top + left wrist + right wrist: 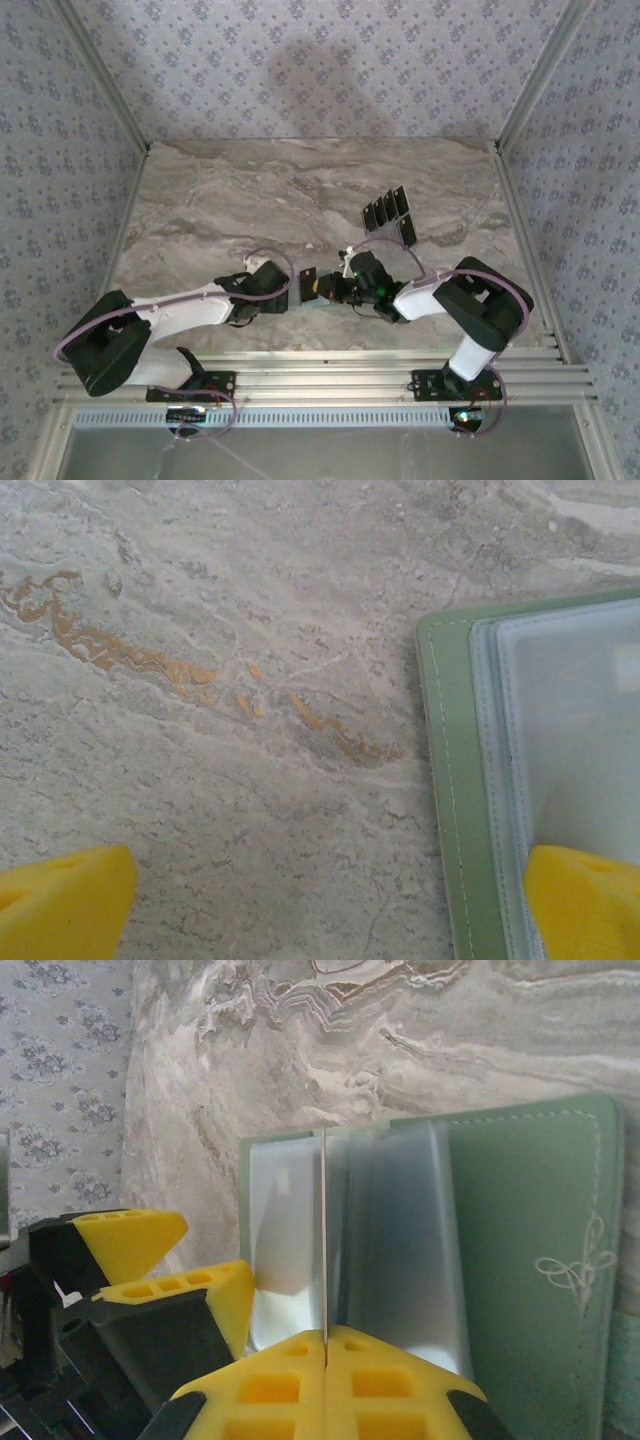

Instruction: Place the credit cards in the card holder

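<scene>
steering remotely, i had the right gripper [325, 1345] clenched on one thin dark card [325, 1230], seen edge-on, its far end among the clear plastic sleeves [400, 1240] of the flat sage-green stitched card holder [530, 1260]. the left gripper [320, 905] stood spread wide, grasping nothing, one yellow fingertip [585, 900] over the holder's sleeve; whether it pressed i could not tell. to do this well, i judged, i should hold the card square to the pocket mouth, slide it slowly, and pin the holder with that left finger. the holder lay open near the middle of the near edge of the grey marble-patterned surface [220, 190]; the other dark credit cards [385, 210] sat fanned right of its centre, well apart. pale floral-papered walls [300, 60] closed it in.
</scene>
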Action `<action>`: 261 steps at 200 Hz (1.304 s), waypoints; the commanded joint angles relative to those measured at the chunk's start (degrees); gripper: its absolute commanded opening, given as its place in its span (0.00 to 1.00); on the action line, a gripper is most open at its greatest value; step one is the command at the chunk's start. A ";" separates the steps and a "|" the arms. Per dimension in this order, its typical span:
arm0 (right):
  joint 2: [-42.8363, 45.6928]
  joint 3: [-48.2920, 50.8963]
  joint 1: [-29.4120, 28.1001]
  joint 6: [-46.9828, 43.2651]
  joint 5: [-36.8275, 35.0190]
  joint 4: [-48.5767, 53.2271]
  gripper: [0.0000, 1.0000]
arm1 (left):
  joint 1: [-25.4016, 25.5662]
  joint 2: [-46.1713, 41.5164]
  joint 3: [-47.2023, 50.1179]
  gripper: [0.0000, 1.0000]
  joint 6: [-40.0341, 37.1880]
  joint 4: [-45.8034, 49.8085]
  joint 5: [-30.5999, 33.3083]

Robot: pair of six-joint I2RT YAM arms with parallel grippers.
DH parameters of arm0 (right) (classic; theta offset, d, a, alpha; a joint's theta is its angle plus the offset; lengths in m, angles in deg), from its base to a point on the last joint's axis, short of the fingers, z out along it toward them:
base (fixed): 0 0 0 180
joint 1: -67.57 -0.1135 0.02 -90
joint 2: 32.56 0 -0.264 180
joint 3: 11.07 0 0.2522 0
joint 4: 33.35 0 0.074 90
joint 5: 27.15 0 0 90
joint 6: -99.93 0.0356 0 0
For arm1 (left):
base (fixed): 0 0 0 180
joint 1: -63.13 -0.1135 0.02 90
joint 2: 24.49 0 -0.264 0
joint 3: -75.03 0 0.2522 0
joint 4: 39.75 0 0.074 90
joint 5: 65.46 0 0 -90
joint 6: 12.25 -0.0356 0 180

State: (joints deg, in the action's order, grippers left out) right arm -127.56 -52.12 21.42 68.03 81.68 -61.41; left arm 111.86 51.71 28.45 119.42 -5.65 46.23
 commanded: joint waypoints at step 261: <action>-4.06 0.98 -1.09 1.44 -0.02 -4.67 0.00 | -0.37 0.76 1.13 1.00 0.43 0.04 0.27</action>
State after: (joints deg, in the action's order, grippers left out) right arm -130.54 -52.33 20.98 68.91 81.75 -65.30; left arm 111.86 51.71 28.82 119.44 -6.65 46.23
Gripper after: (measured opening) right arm 0.058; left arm 0.997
